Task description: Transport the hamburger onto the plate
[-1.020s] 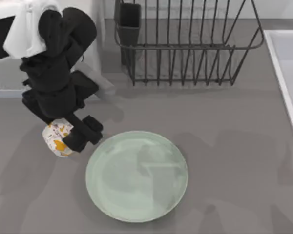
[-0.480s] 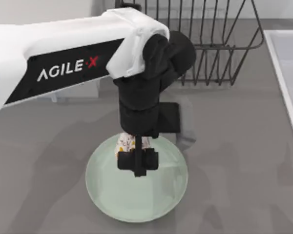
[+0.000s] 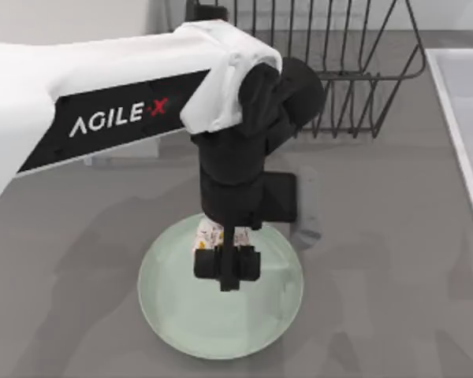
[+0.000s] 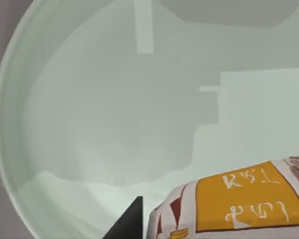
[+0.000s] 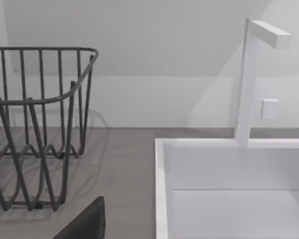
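From above, the left gripper [image 3: 226, 266] hung over the plate [image 3: 173, 315], its fingers closed around the hamburger [image 3: 208, 235]. In the left wrist view, the hamburger [image 4: 239, 209] was over the plate [image 4: 89, 124]. The right wrist view showed a wire rack [image 5: 35, 124] and a white sink [image 5: 229, 189]

plate: large round flat pale mint-green dish [image 3: 181, 323], near table's front centre
hamburger: small paper-wrapped lump [image 3: 208, 234], over plate's rear part
rack: dark wire dish rack [image 3: 331, 71], behind plate
sink: white basin [image 3: 465, 118], table's right
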Tool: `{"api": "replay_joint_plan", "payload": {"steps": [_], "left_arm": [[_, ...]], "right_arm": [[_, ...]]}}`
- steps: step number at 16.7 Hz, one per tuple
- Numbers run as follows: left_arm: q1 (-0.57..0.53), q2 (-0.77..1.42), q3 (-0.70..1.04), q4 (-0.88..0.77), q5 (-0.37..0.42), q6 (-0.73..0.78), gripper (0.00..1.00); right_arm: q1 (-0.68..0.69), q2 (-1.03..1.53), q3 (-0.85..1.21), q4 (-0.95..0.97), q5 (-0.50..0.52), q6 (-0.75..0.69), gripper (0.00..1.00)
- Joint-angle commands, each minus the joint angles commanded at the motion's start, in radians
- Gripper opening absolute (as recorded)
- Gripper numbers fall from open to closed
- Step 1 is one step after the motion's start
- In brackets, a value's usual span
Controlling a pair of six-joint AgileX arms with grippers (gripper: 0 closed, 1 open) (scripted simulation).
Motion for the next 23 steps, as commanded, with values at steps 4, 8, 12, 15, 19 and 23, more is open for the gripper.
{"api": "replay_joint_plan", "payload": {"steps": [4,8,12,15,19,23], "left_arm": [[0.002,0.019,-0.074,0.105,0.001,0.003,0.00],[0.001,0.034,-0.113,0.148,0.000,0.007,0.00],[0.001,0.034,-0.113,0.148,0.000,0.007,0.15],[0.001,0.034,-0.113,0.148,0.000,0.007,0.38],[0.001,0.034,-0.113,0.148,0.000,0.007,0.68],[0.001,0.034,-0.113,0.148,0.000,0.007,0.98]], "right_arm": [[0.000,0.000,0.000,0.000,0.000,0.000,1.00],[0.000,0.000,0.000,0.000,0.000,0.000,1.00],[0.000,0.000,0.000,0.000,0.000,0.000,1.00],[0.000,0.000,0.000,0.000,0.000,0.000,1.00],[0.000,0.000,0.000,0.000,0.000,0.000,1.00],[0.000,0.000,0.000,0.000,0.000,0.000,1.00]]}}
